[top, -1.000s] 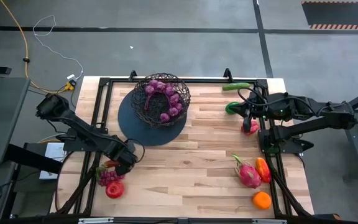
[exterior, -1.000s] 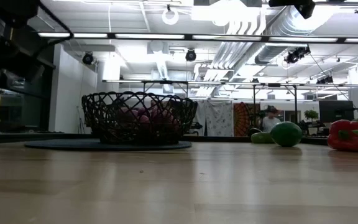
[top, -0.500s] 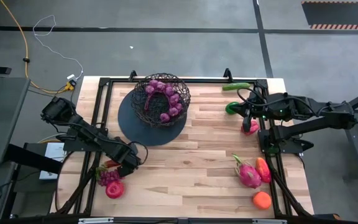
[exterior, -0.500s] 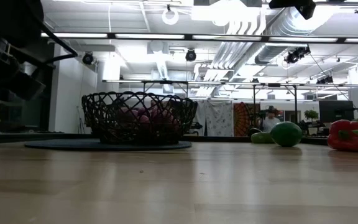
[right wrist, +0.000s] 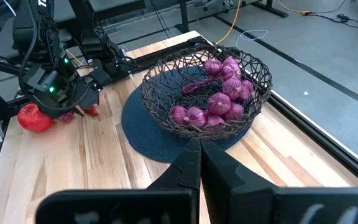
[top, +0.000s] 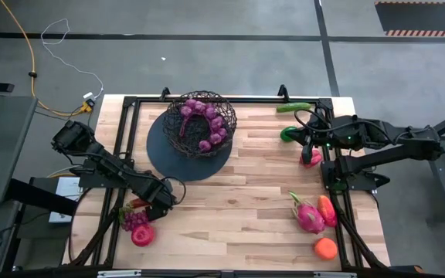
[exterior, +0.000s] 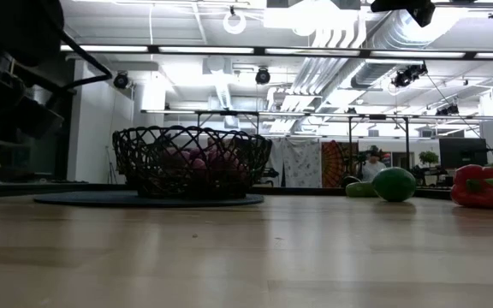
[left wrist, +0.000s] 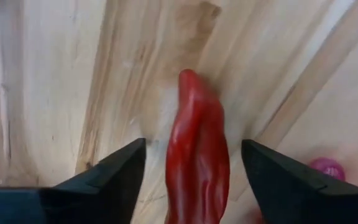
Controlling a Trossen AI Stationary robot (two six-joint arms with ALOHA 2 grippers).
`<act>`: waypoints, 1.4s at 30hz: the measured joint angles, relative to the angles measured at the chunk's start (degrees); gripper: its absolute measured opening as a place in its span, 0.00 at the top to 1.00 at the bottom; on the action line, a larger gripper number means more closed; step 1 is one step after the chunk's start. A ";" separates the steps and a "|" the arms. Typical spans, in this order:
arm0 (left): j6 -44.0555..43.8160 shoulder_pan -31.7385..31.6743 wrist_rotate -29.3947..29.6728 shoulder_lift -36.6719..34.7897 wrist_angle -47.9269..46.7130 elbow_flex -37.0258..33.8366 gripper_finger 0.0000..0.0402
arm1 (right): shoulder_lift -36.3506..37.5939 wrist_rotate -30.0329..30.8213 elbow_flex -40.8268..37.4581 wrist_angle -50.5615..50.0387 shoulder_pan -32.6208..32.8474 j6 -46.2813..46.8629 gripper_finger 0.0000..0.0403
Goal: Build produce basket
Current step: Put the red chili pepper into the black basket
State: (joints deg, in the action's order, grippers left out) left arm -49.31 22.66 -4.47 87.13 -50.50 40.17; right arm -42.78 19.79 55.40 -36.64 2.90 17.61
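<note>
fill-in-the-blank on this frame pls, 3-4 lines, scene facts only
1. The basket stands on a flat dark round ____.
2. The left claw has its fingers on either side of a red ____, not yet shut on it.
3. The right claw is ____, and nothing is held in it.
4. The basket already holds purple ____.

Missing words: disc; chili; shut; onions

Both arms are dark, jointed and slim, with black cables looping along their links. The left gripper [left wrist: 194, 186] ends in two wedge-shaped black fingers [left wrist: 114, 180]. A small green light glows on the left arm's wrist housing [right wrist: 50, 89].
</note>
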 joint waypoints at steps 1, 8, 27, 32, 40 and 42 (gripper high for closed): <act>0.97 -0.22 0.10 0.06 -0.04 0.22 0.41 | 0.00 0.00 0.00 -0.02 0.00 0.08 1.00; 9.06 -2.24 -0.21 0.11 -1.32 2.46 0.61 | 0.00 0.00 0.00 -0.02 0.00 0.34 1.00; 10.99 -9.61 4.67 -15.38 -15.16 14.01 0.87 | 0.00 0.00 -0.02 -0.03 0.00 0.34 1.00; 8.45 -6.59 4.73 -14.73 -14.95 11.25 0.70 | 0.00 0.00 -0.02 -0.04 0.00 0.29 1.00; 0.36 -2.08 2.62 -14.30 -5.97 1.46 0.42 | 0.00 -0.02 -0.02 -0.22 0.00 0.32 1.00; -0.42 -1.55 2.38 -14.30 -3.31 -0.50 0.37 | -0.02 -0.02 -0.02 -0.45 0.02 0.32 1.00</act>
State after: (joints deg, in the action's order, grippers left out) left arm -49.73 21.11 -2.09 72.84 -53.81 39.67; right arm -42.81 19.77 55.37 -37.10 2.91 17.93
